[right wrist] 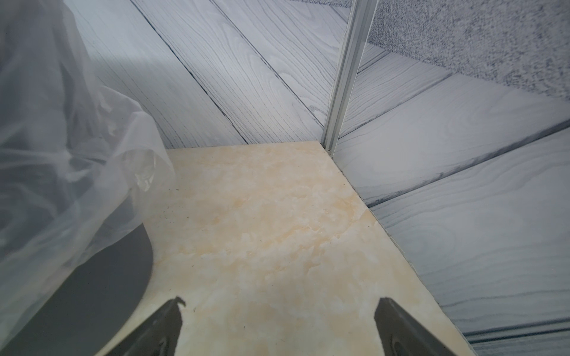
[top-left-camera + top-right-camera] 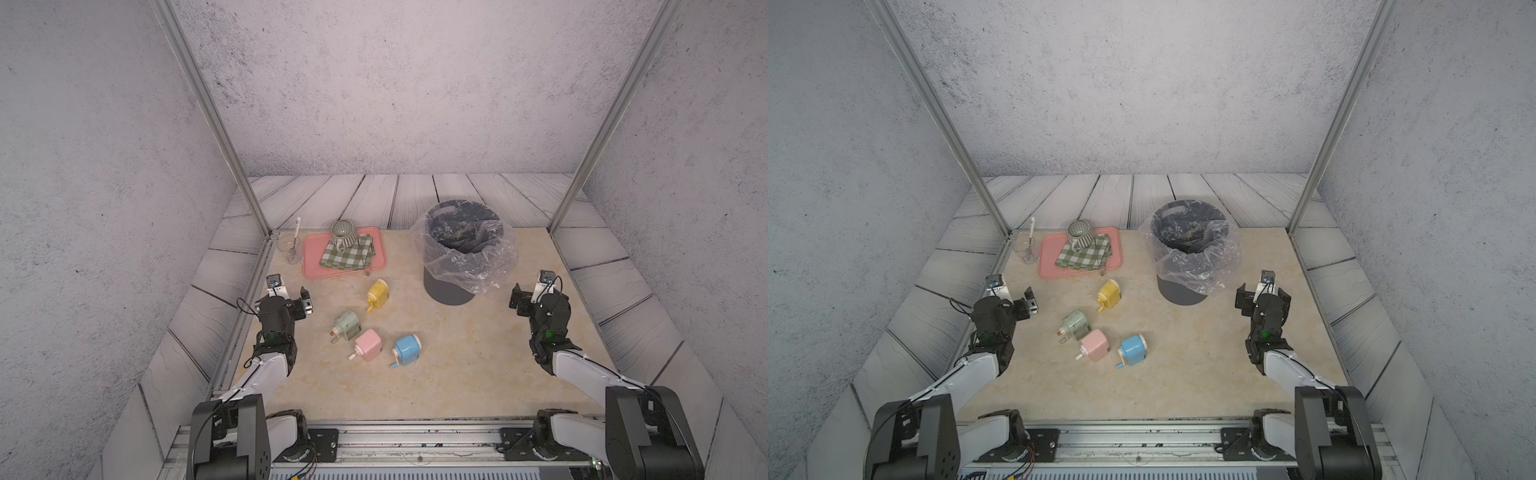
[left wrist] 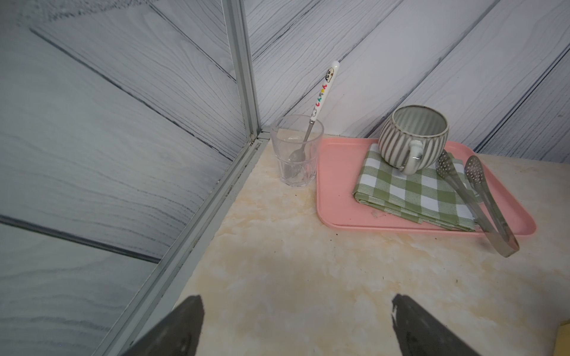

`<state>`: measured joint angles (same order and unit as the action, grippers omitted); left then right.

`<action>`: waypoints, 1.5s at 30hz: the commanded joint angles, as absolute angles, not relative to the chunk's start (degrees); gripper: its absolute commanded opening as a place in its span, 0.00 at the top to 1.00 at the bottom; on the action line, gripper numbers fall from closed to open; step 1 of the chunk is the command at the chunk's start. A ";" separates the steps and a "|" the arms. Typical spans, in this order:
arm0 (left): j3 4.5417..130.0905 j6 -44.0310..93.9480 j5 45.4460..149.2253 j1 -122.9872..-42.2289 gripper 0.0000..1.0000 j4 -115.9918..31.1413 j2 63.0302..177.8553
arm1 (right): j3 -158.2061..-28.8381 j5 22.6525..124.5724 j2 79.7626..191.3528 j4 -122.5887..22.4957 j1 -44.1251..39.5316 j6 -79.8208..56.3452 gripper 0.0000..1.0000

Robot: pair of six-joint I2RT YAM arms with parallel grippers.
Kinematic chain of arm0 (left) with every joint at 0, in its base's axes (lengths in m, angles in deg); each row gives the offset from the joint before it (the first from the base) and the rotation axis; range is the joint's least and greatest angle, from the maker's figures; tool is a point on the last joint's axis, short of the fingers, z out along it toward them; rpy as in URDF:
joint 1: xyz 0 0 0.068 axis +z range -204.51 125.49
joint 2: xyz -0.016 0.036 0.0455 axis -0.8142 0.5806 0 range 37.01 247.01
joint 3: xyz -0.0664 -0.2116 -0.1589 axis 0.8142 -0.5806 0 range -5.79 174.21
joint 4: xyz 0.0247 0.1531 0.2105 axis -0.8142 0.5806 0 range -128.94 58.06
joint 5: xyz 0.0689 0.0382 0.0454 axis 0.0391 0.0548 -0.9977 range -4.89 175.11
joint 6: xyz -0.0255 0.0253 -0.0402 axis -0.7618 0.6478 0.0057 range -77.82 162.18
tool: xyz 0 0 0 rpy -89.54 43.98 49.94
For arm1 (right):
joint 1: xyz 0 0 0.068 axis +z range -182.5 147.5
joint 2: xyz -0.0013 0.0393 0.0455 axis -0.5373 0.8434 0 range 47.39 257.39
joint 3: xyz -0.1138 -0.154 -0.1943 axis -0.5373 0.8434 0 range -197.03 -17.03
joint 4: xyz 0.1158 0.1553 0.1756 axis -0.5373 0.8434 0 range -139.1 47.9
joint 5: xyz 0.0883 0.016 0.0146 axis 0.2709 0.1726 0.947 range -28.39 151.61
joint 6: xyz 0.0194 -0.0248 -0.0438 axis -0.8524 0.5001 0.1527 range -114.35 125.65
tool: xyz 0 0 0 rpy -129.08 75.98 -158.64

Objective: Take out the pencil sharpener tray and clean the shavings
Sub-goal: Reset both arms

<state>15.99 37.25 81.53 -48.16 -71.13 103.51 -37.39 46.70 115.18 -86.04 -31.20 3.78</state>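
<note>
Several small crank pencil sharpeners lie on the beige table in both top views: yellow [image 2: 377, 293], green [image 2: 347, 325], pink [image 2: 367, 345] and blue [image 2: 406, 349]. The pencil sharpener tray and the shavings are hidden. My left gripper [image 2: 296, 305] hovers open left of the yellow and green ones, over bare table in the left wrist view [image 3: 297, 308]. My right gripper [image 2: 538, 300] is open at the right side, beside the dark bin [image 2: 449, 286], with only tabletop between its fingers [image 1: 280, 308].
The bin [image 1: 92, 292] carries a clear plastic liner [image 2: 494, 257]. At the back left a pink serving tray [image 3: 336, 172] holds a green checked cloth [image 3: 407, 191], a striped mug [image 3: 413, 135] and metal tongs [image 3: 481, 200]. A glass with a spoon [image 3: 297, 154] stands in the corner.
</note>
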 commanded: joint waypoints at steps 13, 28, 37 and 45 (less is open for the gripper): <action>15.13 35.66 83.00 -47.54 0.01 -73.80 103.96 | -32.02 55.66 135.91 -113.56 -30.65 4.19 0.01; 14.10 33.82 86.85 -47.38 0.01 -85.64 116.62 | -42.60 60.49 134.84 -91.37 -30.85 5.66 0.01; 17.34 41.45 93.39 -50.73 0.01 -86.33 123.87 | -43.31 59.04 135.07 -90.45 -31.36 4.24 0.01; 17.90 43.33 96.60 -51.13 0.01 -86.05 124.47 | -43.28 59.06 135.06 -90.48 -31.36 4.24 0.01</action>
<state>16.43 41.99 95.46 -50.85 -87.72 125.37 -42.79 59.77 134.90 -90.92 -31.20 4.78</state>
